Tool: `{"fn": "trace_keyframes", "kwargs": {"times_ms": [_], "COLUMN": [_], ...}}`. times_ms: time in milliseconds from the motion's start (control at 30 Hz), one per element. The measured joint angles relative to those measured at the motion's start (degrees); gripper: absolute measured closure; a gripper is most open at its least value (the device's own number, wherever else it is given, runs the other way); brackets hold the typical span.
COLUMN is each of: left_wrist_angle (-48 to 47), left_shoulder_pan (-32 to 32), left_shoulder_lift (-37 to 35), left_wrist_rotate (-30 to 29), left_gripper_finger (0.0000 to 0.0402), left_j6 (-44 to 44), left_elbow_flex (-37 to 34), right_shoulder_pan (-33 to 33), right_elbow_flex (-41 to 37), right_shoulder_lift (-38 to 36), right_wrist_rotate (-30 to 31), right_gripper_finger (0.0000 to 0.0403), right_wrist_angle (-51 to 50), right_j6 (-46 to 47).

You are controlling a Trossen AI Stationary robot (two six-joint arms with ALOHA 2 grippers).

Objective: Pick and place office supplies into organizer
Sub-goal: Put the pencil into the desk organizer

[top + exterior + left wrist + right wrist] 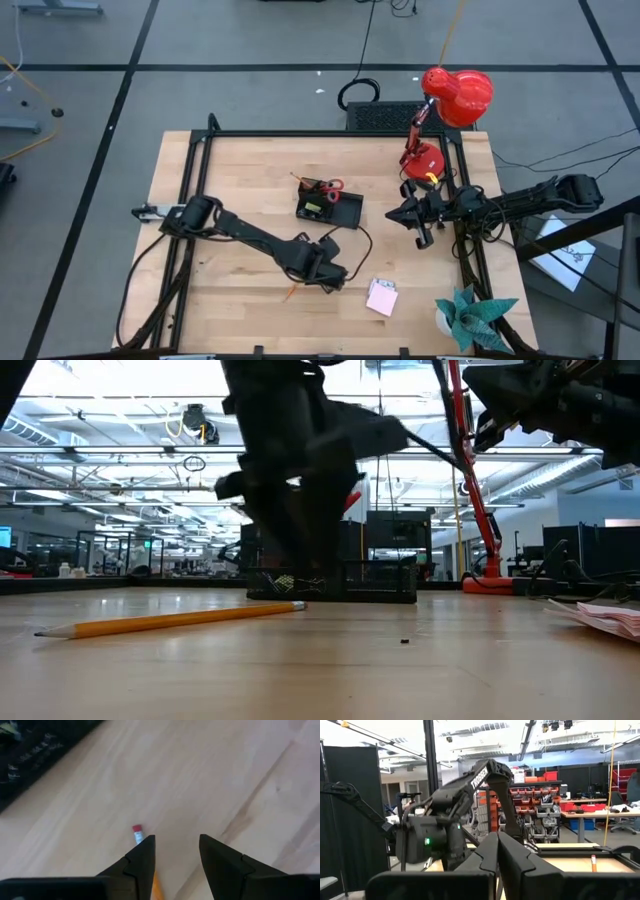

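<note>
Hovering low over the table (230,290), the left gripper (176,851) holds its fingers apart with nothing between them; a pencil (170,621) lies flat on the wood, its eraser end beside one finger (141,860) and apparently not touching it; the organizer (328,207), scissors (327,187) upright inside, sits further back; a pink pad (381,297) lies near the front; the right gripper (421,220) waits raised at the table's right, fingers pressed together, empty.

A red desk lamp (455,95) and teal paper plant (473,314) occupy the table's (230,190) right side.
</note>
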Motion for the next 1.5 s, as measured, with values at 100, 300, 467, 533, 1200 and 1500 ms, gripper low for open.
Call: {"fn": "trace_keyframes", "kwargs": {"times_ms": [100, 300, 467, 533, 1200, 1500], "left_wrist_angle": [-0.80, -3.04, -4.16, -3.42, 0.92, 0.78], "left_shoulder_pan": [0.19, 0.26, 0.42, 0.62, 0.09, -0.03], "left_shoulder_lift": [0.46, 1.21, 2.57, 3.17, 3.56, 3.54], "left_wrist_rotate": [0.93, 1.73, 1.78, 1.91, 9.50, 10.25], "left_gripper_finger": [0.0243, 0.0243, 0.0243, 0.0243, 0.0349, 0.0389], "left_j6": [0.02, -0.74, -0.83, -0.19, 32.99, 34.71], "left_elbow_flex": [-0.15, -0.04, -0.03, -0.33, -3.02, -3.10], "right_shoulder_pan": [0.00, 0.00, 0.00, 0.04, 0.04, 0.04], "right_elbow_flex": [0.00, 0.00, 0.00, 0.00, 0.00, 0.01], "right_shoulder_lift": [-0.02, -0.02, -0.02, -0.02, 0.00, -0.02], "right_wrist_rotate": [0.00, 0.01, 0.02, 0.02, 0.07, 0.07], "right_gripper_finger": [0.0399, 0.0399, 0.0399, 0.0399, 0.0399, 0.0398], "right_wrist_angle": [0.29, 0.20, 0.22, 0.24, -0.31, -0.33], "right_j6": [0.00, 0.00, 0.02, 0.00, -0.02, -0.06]}}
